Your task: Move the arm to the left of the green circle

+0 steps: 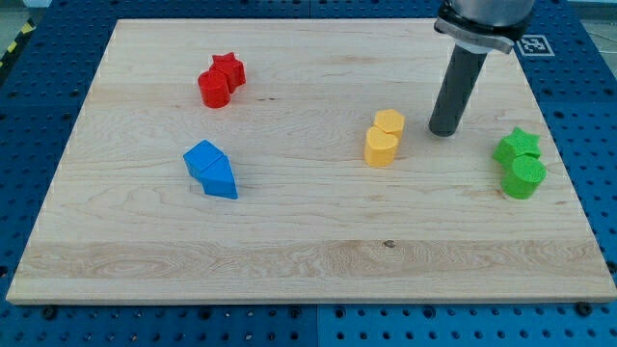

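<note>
The green circle (525,177) lies near the board's right edge, touching a green star (517,146) just above it. My tip (443,131) rests on the board up and to the left of the green circle, with a clear gap between them. It stands just right of the yellow hexagon (388,122).
A yellow heart (381,148) touches the yellow hexagon from below. A red star (228,68) and a red circle (214,89) sit together at the upper left. Two blue blocks (211,170) lie left of centre. The wooden board (308,260) ends close to the green blocks.
</note>
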### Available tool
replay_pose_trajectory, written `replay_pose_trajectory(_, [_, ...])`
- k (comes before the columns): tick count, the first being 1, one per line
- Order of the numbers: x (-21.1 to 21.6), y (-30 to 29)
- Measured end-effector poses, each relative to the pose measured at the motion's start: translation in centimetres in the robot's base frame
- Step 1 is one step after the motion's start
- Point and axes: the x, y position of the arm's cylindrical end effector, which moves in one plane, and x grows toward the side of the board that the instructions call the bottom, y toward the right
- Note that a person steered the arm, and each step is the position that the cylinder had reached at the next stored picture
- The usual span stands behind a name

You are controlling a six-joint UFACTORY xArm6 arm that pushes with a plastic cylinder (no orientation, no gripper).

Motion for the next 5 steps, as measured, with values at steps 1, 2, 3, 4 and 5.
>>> replay_pose_trajectory(1, [1.0,0.0])
replay_pose_trajectory(2, [2.5,0.1])
replay_pose_trajectory(3, [4.7,0.1])
replay_pose_trajectory(4, [6.9,0.0])
replay_pose_trajectory(5, [7.0,0.0])
